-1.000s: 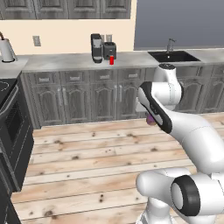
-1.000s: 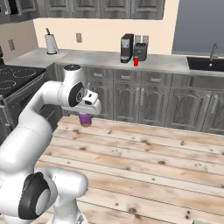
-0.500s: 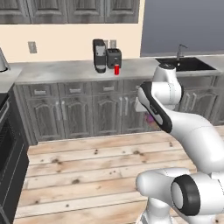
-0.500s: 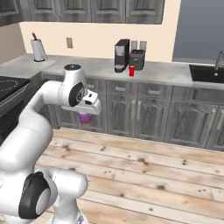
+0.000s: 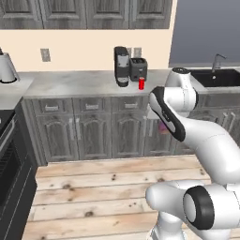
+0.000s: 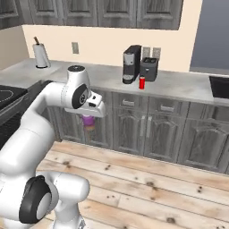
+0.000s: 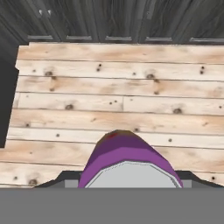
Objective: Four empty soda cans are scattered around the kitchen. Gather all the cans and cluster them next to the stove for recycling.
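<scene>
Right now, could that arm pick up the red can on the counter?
Probably not: its jaws already hold a purple can out over the floor, and the red can stands near the front of the counter by the coffee machine. It must unload first and move closer.

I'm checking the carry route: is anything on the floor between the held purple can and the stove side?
Nothing visible. The gripper holds the purple can above bare plank floor; the stove sits left, with open floor between.
</scene>
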You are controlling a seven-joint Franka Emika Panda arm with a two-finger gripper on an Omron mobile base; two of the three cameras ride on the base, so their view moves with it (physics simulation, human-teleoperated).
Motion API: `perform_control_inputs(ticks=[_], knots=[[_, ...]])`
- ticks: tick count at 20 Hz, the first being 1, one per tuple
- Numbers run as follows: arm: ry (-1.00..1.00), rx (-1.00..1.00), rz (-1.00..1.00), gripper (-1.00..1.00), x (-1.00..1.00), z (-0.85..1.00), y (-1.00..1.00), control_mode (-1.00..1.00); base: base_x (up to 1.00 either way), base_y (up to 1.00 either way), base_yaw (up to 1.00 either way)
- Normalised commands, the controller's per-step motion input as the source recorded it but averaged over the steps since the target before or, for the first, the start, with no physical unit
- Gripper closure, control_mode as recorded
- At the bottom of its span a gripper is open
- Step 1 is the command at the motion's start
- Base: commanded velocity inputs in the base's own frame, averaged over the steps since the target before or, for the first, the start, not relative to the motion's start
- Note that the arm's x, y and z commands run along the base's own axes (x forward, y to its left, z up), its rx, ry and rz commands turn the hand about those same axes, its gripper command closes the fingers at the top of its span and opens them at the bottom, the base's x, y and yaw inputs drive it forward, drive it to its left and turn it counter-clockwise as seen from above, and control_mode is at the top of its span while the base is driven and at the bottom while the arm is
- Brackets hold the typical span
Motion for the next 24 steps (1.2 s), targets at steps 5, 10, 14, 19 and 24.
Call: perform_control_inputs(ticks=[5, 10, 14, 19, 24], knots=[[0.00, 0.00, 0.00, 1.00, 0.00, 0.00, 0.00, 1.00, 0.41, 0.13, 0.33], [0.00, 0.00, 0.00, 1.00, 0.00, 0.00, 0.00, 1.00, 0.08, 0.35, 0.30], [0.00, 0.00, 0.00, 1.00, 0.00, 0.00, 0.00, 1.00, 0.01, 0.43, 0.32], [0.00, 0.00, 0.00, 1.00, 0.00, 0.00, 0.00, 1.00, 0.02, 0.36, 0.37], [0.00, 0.00, 0.00, 1.00, 0.00, 0.00, 0.00, 1.00, 0.00, 0.32, 0.41]])
